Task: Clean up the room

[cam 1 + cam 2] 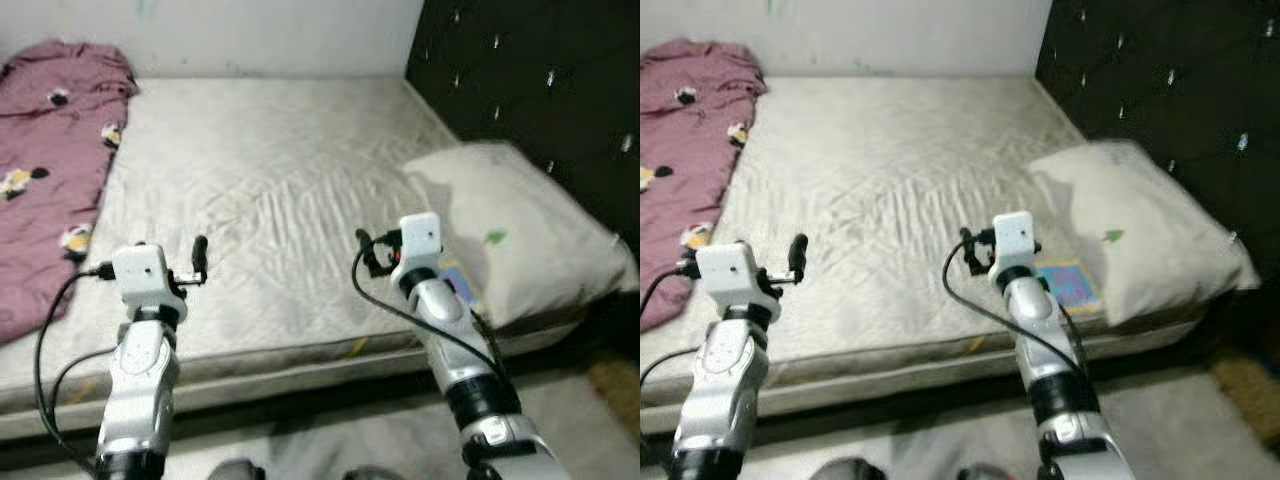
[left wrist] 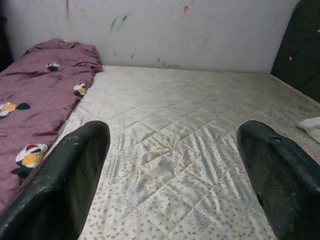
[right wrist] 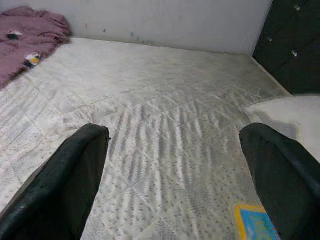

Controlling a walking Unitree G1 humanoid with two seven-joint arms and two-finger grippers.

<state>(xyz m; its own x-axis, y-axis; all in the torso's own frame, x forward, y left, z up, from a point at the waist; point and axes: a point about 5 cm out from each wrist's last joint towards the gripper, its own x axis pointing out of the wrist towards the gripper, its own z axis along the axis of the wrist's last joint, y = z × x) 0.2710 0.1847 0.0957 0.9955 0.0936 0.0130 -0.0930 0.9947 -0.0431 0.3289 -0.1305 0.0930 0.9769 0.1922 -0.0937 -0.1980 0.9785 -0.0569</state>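
Note:
A bare quilted mattress (image 1: 270, 190) lies before me. A mauve blanket (image 1: 50, 150) with cartoon prints is bunched along its left side. A cream pillow (image 1: 510, 225) rests at the right by the headboard, with a small blue and yellow label (image 1: 1072, 283) on the mattress beside it. My left gripper (image 2: 172, 170) hovers open above the mattress's near left part, nothing between its fingers. My right gripper (image 3: 175, 175) hovers open above the near middle, left of the pillow, and holds nothing.
A dark tufted headboard (image 1: 530, 80) rises along the right. A pale wall (image 1: 220, 30) closes the far side. The mattress's front edge (image 1: 300, 355) runs just ahead of my arms, with grey floor (image 1: 330, 440) below and a brown mat (image 1: 615, 385) at the right.

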